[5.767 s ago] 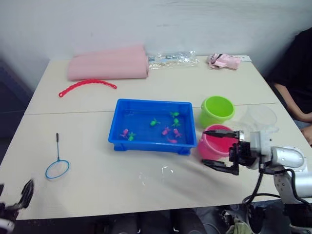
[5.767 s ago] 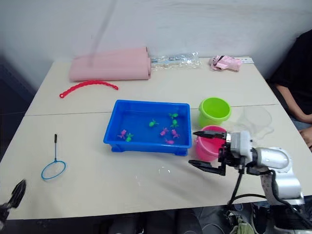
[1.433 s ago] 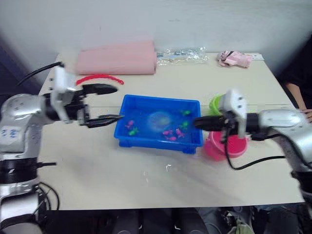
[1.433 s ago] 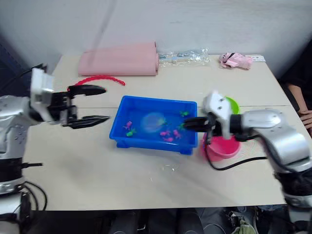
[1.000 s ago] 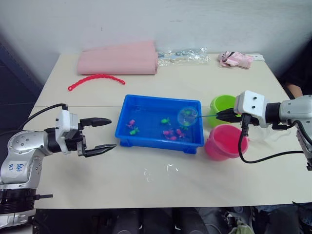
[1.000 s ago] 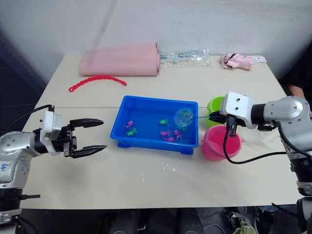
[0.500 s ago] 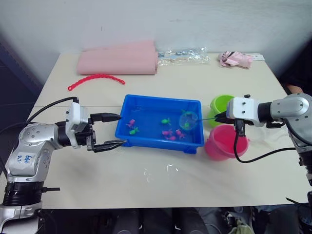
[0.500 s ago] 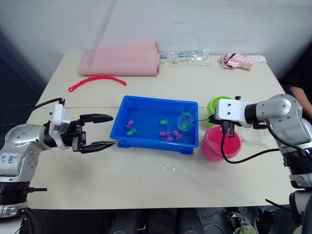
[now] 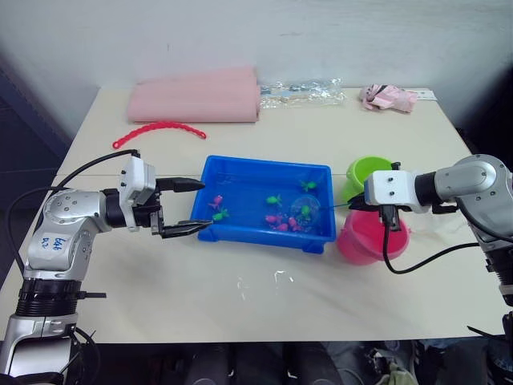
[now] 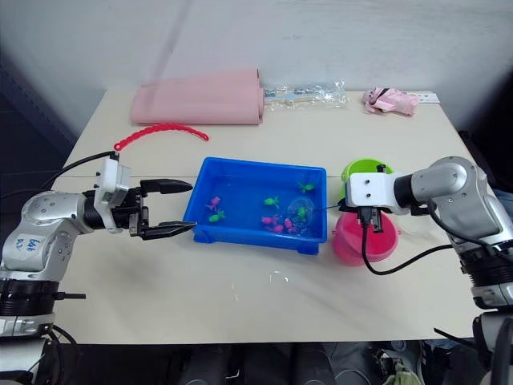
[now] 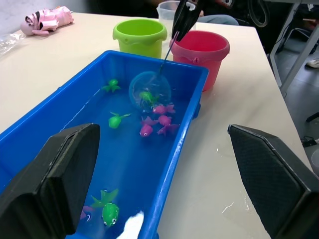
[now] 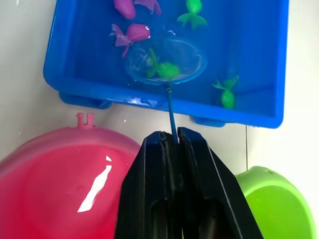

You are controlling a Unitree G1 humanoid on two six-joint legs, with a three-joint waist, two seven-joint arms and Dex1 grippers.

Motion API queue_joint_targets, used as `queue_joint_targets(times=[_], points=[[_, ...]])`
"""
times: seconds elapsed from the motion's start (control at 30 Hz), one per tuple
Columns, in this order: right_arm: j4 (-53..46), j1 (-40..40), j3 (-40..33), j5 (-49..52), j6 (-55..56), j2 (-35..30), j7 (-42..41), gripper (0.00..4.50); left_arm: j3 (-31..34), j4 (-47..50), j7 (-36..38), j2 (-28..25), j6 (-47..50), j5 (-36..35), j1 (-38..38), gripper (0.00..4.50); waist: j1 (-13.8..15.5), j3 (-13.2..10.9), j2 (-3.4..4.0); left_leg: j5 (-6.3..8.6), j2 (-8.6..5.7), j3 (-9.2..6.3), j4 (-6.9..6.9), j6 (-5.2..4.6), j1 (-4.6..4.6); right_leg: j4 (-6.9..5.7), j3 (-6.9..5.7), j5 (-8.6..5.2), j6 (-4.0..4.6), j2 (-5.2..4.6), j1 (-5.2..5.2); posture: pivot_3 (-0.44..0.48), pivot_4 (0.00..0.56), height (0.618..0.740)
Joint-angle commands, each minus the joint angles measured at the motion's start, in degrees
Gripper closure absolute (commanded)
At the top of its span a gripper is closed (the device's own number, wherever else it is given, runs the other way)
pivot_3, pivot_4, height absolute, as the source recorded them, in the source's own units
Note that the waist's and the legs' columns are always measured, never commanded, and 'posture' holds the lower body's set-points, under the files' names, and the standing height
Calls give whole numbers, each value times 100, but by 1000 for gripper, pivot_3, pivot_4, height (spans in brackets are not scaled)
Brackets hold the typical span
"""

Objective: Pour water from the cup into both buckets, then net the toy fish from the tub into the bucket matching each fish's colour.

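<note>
So the right gripper [image 12: 172, 144] has its jaws pinched tight on the thin stick of the net [image 12: 167, 62], sitting above the pink bucket [image 9: 369, 235] at the near right of the table [image 9: 264, 305]. The hoop is dipped in the water at the right end of the blue tub [image 9: 268, 204], and a green fish [image 12: 167, 69] sits inside it, with pink fish [image 11: 149, 127] just beside the rim. More green and pink ones float toward the tub's left end.

The left gripper [image 9: 183, 207] hangs at the tub's left side, jaws spread wide and holding nothing, tips close to the wall; can't tell if they touch.

The green bucket [image 9: 367, 172] stands right behind the pink one. Further back there's a red beaded strip [image 9: 159, 132], a pink roll [image 9: 195, 96] and a plastic bag [image 9: 300, 88].
</note>
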State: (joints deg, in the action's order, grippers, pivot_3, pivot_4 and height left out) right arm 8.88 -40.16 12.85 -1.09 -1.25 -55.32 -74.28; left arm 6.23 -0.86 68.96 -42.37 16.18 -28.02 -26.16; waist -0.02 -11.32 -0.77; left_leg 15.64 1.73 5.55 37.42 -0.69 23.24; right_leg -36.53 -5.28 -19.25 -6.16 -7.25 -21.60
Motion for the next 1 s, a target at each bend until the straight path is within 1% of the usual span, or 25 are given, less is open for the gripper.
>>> queue_joint_targets(times=[0.03, 0.13, 0.4, 0.63, 1.0], points=[[-206, 3, -57, 57, -367, 81, -43, 4500, 86, 144, 31, 42, -38, -139, 13, 33, -5, 0, 0, 0, 0, -1, 3, 0, 0, 0, 0, 0, 0, 0, 1, 0, 150, 740], [-288, 71, -42, 55, -507, 60, -133, 4500, 131, 148, 11, 60, -36, -132, 38, 33, -8, 0, 0, 0, 2, -1, 5, 0, 0, -2, 0, 0, 0, 1, 1, 0, 150, 740], [-331, 61, -7, 44, -420, 37, -349, 4500, 151, 128, -3, 72, -43, -129, 40, 33, -8, 0, 0, 0, 0, -1, 4, 0, 0, -3, 0, 0, 0, 1, 0, 0, 150, 740], [-662, 259, -164, 460, -1332, 197, -344, 4500, 139, 153, -34, 117, -52, -122, 69, 33, -10, 0, 0, 0, 1, -1, 5, 0, 1, -4, 0, 0, 0, 1, 0, 0, 150, 740], [-406, 157, -267, 570, -1684, 171, -85, 4500, 157, 167, -75, 126, -71, -129, 117, 33, -6, 0, 0, 0, 0, -2, 5, 0, 0, -8, 0, 0, 0, 0, 0, 0, 150, 740]])
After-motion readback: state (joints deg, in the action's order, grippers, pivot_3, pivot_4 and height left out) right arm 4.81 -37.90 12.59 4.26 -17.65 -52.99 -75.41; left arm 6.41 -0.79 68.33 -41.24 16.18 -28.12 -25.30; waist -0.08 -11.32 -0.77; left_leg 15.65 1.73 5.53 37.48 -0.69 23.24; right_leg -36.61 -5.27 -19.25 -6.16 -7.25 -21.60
